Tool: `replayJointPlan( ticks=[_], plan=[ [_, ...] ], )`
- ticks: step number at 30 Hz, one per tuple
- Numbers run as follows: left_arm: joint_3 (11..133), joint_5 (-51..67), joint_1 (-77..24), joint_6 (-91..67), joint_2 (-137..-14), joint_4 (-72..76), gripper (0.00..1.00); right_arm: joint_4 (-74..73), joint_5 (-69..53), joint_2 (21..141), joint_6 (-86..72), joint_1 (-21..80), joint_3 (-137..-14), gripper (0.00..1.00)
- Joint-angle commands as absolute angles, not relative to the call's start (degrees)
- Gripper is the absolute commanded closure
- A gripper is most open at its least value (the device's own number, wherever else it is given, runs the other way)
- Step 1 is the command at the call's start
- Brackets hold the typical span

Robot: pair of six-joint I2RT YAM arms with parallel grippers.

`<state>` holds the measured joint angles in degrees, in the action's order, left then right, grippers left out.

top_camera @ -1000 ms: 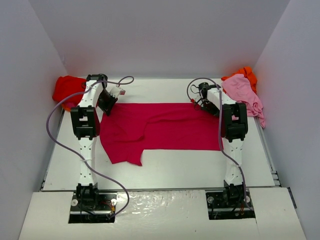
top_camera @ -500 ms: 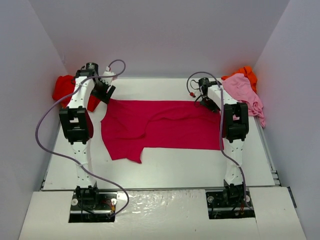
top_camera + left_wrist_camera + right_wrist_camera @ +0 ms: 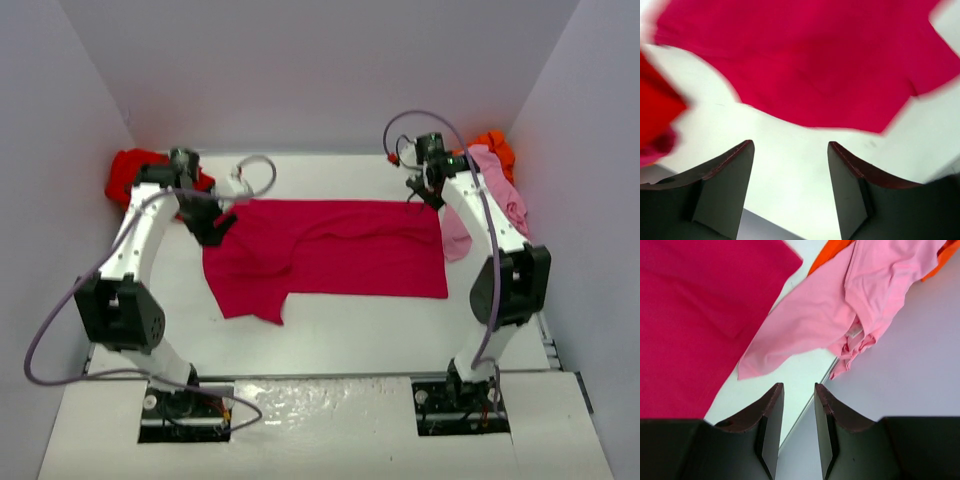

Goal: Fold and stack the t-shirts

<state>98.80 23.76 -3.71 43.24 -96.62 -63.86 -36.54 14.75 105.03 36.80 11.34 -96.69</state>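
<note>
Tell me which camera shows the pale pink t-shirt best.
Right wrist: the pale pink t-shirt appears large, crumpled, overlapping the orange t-shirt, though cut off at the top. Top external shows it small, the right arm crossing it. Left wrist does not show it.

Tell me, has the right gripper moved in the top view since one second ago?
Yes. The right gripper went right and toward the back wall, off the far corner of the crimson t-shirt, closer to the pink t-shirt.

Overhead, wrist closeups; shared crimson t-shirt (image 3: 340, 255)
</note>
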Motion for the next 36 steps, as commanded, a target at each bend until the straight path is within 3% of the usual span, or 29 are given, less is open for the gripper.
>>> replayJointPlan(
  ticks=[1,5,10,17,36],
  plan=[
    [79.0,16.1,-9.8,53.3,-84.8,-67.2,0.43,-35.7,12.8,97.0,36.3,11.1,-88.5,0.71],
    [66.6,13.8,-16.0,53.0,-76.2,-64.3,0.43,-34.7,12.1,94.2,34.7,10.8,-85.0,0.71],
    [62.9,15.1,-17.7,52.9,-74.2,-65.6,0.41,-34.5,11.9,92.8,33.0,10.7,-83.5,0.71],
    [58.8,13.4,-19.8,51.9,-78.3,-61.5,0.36,-34.5,11.6,89.9,31.4,10.7,-80.6,0.7],
    [60.3,15.7,-22.0,45.8,-93.9,-49.9,0.36,-34.1,11.4,88.1,31.7,10.7,-76.6,0.68]
  ],
)
